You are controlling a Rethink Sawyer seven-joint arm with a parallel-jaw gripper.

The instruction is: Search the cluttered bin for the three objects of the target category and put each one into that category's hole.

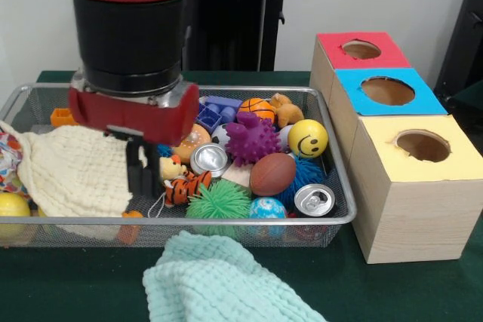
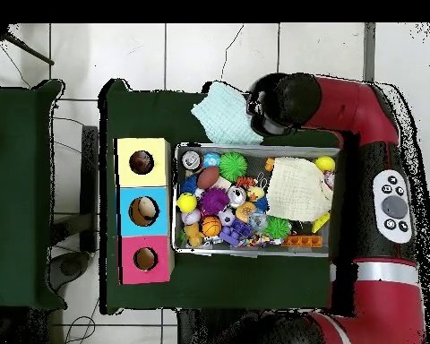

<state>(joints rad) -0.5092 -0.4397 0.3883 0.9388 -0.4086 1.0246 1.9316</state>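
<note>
Jaws are closed. Black gripper [image 1: 139, 167] is above and in front of the silver wire-mesh bin [image 1: 341, 220], beside the cream waffle cloth [image 1: 72, 171]. One polka-dot bag [image 1: 9, 157] is seen at the bin's end, well apart from the yellow-topped hole [image 1: 423, 145].

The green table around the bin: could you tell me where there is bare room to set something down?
Bare table lies in front of the bin, left of the mint-green cloth. Overhead, a green strip runs between the bin and the robot's base. Inside the bin, toys, cans and the cream cloth crowd the mesh; the gripper hangs above and in front of them.
</note>
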